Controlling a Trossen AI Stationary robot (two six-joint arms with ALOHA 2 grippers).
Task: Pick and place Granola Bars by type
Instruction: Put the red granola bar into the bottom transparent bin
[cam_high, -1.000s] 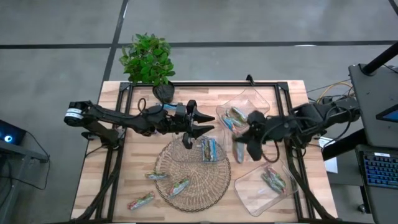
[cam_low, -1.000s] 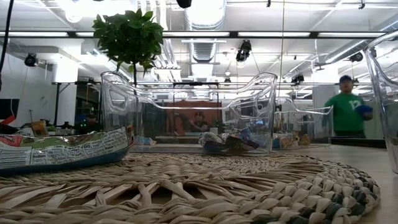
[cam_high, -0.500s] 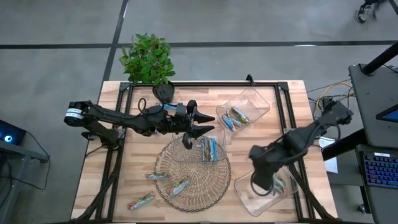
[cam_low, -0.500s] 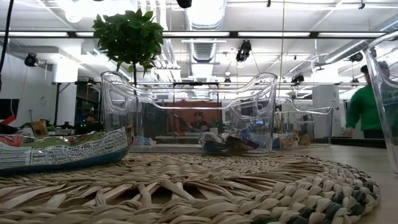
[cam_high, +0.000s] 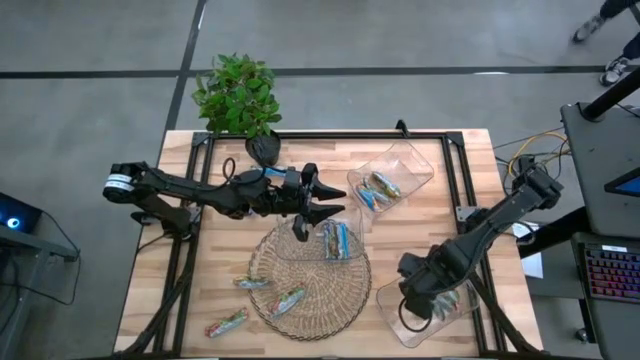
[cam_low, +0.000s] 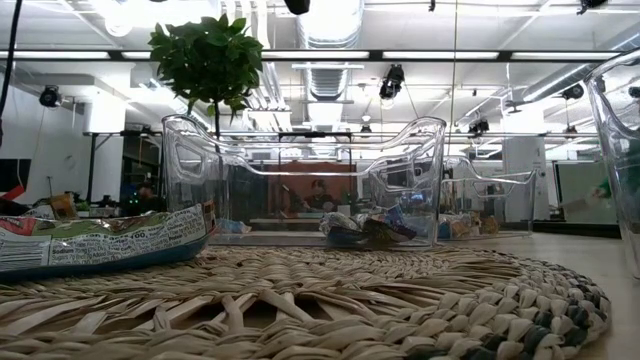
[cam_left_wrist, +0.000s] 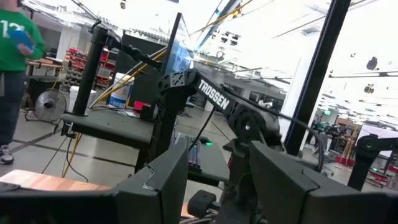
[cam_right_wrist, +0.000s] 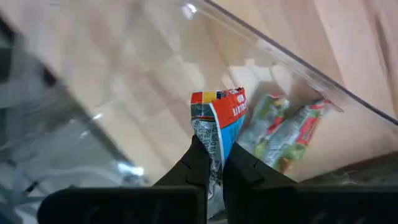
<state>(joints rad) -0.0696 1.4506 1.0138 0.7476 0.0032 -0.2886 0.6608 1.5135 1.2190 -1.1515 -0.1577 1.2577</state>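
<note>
My right gripper (cam_high: 413, 305) points down over the clear tray (cam_high: 395, 318) at the near right, shut on a granola bar (cam_right_wrist: 217, 118) with a red, blue and silver wrapper. Green-wrapped bars (cam_right_wrist: 283, 130) lie on that tray's floor. My left gripper (cam_high: 310, 207) hovers open above the far rim of the round wicker mat (cam_high: 300, 320), holding nothing. A second clear tray (cam_high: 352, 218) with blue bars (cam_high: 337, 238) stands on the mat. A third tray (cam_high: 415, 160) with bars sits at the far right. Three loose bars (cam_high: 250, 283) (cam_high: 288, 300) (cam_high: 228, 323) lie at the near left. My right gripper pinches one end of the bar's wrapper (cam_right_wrist: 212, 148) between its two fingertips (cam_right_wrist: 239, 165). The fingers come from above, pointing down, and lie along the bar. The bar sticks out past the fingertips, red end (cam_right_wrist: 217, 98) lowest, clear of the tray's floor.
A potted plant (cam_high: 238, 95) stands at the far left corner. Black frame rails (cam_high: 455, 180) run along the table's sides and far edge. In the low view a bar (cam_low: 100, 240) lies on the mat in front of the clear tray (cam_low: 300, 180).
My right gripper has carried the bar from beside the far right tray toward the table's near edge and down, tipping from nearly level to pointing down over the near right tray. It has stayed shut on the bar.
</note>
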